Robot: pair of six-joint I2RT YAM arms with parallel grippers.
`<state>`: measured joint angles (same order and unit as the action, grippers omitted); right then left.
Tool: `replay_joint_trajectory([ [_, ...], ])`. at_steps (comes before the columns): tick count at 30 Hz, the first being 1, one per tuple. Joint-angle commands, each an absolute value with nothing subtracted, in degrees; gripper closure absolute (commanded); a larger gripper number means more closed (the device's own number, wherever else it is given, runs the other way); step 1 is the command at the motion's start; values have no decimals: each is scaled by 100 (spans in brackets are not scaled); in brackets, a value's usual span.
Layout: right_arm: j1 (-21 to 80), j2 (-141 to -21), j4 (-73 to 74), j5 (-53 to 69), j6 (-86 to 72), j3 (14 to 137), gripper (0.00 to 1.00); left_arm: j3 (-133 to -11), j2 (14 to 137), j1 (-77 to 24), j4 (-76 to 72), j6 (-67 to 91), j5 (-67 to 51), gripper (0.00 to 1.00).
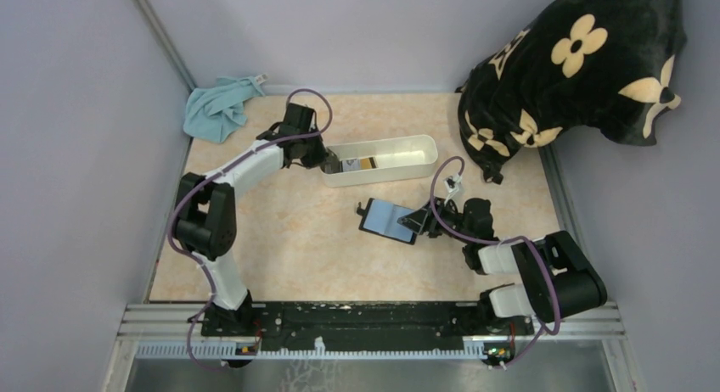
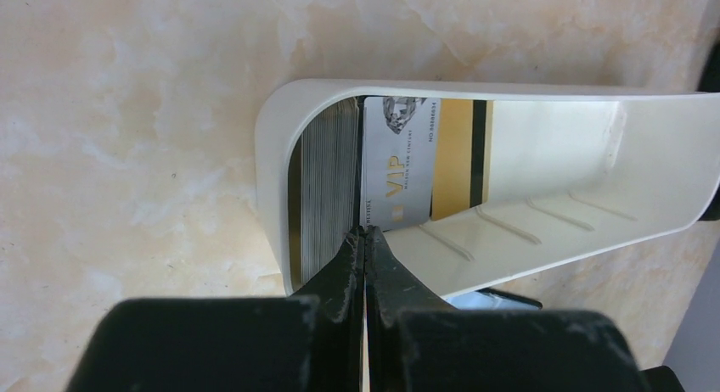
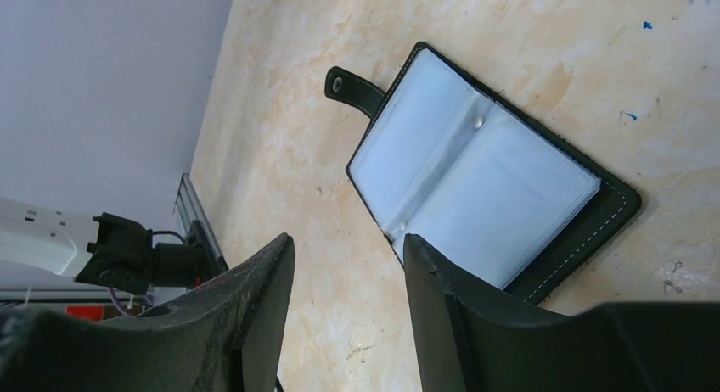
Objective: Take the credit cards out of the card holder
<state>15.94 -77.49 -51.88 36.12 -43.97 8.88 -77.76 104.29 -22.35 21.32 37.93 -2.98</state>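
I am watching the left pincer (image 2: 365, 232) moving, already shut, above a VIP card (image 2: 397, 167) in the tray (image 2: 594, 137) near the tabletop's (image 1: 289, 239) far edge, beside stacked cards (image 2: 327, 188). Whether it is gripping a card, I cannot tell. The right pincer (image 3: 348, 243) is hovering part open, empty, over the holder (image 3: 475, 176) lying open mid-tabletop.

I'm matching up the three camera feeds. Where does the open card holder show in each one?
Top external: the card holder lies open mid-table, at the right gripper, nearer than the white tray.
Left wrist: not clearly in it; a dark sliver below the tray may be it.
Right wrist: centre-right, open, beyond the open jaws.
Shared landmark: the beige marbled tabletop, in all three.
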Motion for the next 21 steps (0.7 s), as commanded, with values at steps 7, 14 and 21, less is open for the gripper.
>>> replay_joint_trajectory([
  [7, 1547, -7769, -5443, 3674, -4245, 875, 49, -7917, 10766, -2209, 1995, 3769, -283, 100],
  [14, 1547, -7788, -5414, 3710, -4257, 944, 49, -7753, 10485, -2233, 1740, 3655, -139, 77],
  [21, 1547, -7560, -5227, 3631, -4271, 984, 37, -7577, 9807, -2440, 1846, 3503, 963, 55],
])
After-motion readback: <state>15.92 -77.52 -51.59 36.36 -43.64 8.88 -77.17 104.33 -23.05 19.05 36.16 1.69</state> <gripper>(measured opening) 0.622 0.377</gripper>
